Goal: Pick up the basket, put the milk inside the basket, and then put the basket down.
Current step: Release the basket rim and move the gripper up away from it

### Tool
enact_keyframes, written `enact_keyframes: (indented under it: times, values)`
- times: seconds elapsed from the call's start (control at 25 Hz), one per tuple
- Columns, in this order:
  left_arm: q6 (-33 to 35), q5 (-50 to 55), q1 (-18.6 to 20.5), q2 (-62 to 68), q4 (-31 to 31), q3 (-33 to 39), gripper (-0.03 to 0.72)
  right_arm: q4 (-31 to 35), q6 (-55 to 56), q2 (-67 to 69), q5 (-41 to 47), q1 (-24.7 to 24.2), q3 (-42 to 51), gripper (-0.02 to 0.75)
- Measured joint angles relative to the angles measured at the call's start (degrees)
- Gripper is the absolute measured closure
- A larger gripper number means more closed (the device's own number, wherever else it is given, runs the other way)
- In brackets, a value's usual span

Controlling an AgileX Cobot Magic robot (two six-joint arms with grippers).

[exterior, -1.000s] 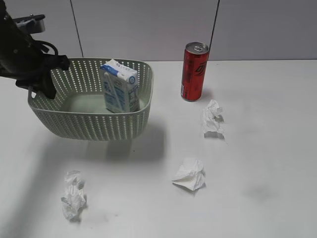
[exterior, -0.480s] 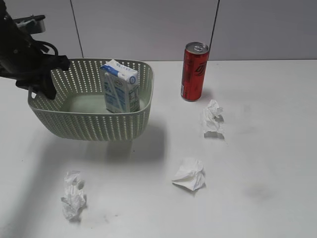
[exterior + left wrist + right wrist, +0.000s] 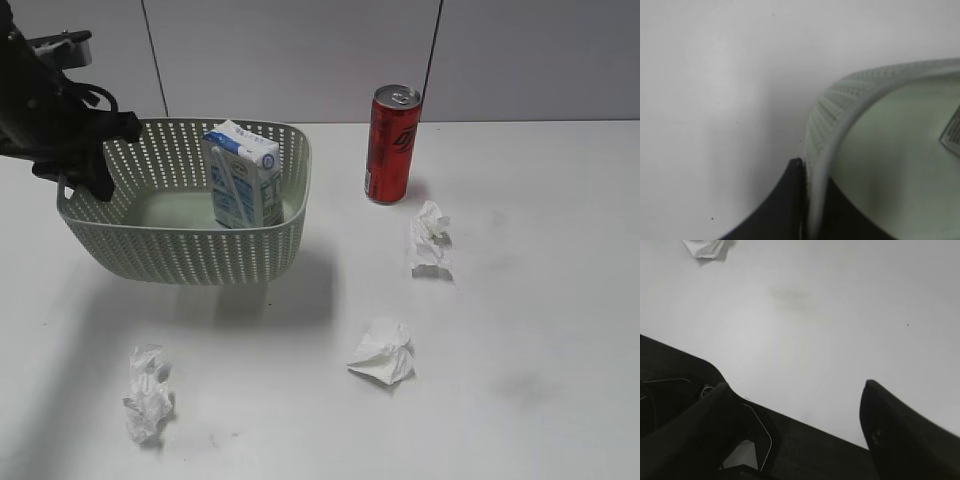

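Inside basket point(image 3: 190, 250) milk point(image 3: 243, 175) upright, left hand point(image 3: 807, 210) clamping rim close-up

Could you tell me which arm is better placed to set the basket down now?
Left: its tool grips the basket's left rim, milk inside. The right tool is open over bare table, far from it.

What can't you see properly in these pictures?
- Exterior view: the left pincer tips at the basket rim are hidden by the arm.
- Left wrist view: the milk is cut off by the edge; the rim is blurred.
- Exterior view: milk label print too small.
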Motion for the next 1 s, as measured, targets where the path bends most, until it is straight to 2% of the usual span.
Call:
enact_keyframes:
  times: [0.16,0.44,0.6,0.72,1.0]
  values:
    - [0.00,-0.11,0.00,0.00,-0.18,0.00,0.703,0.51,-0.05,-4.72,0.06,-2.24,0.00,0.148]
    - [0.00,-1.40,0.00,0.00,-0.84,0.00,0.703,0.86,-0.05,-20.59,0.06,-14.40,0.00,0.148]
    - [0.00,-1.40,0.00,0.00,-0.90,0.05,0.703,1.00,-0.05,-27.61,0.19,-19.45,0.00,0.148]
    - [0.00,-1.46,0.00,0.00,-1.18,0.05,0.703,1.56,-0.05,-28.32,0.19,-21.18,0.07,0.148]
    - [0.00,-2.72,0.00,2.43,-1.26,0.05,0.703,2.01,-0.05,-28.32,0.19,-21.44,0.24,0.148]
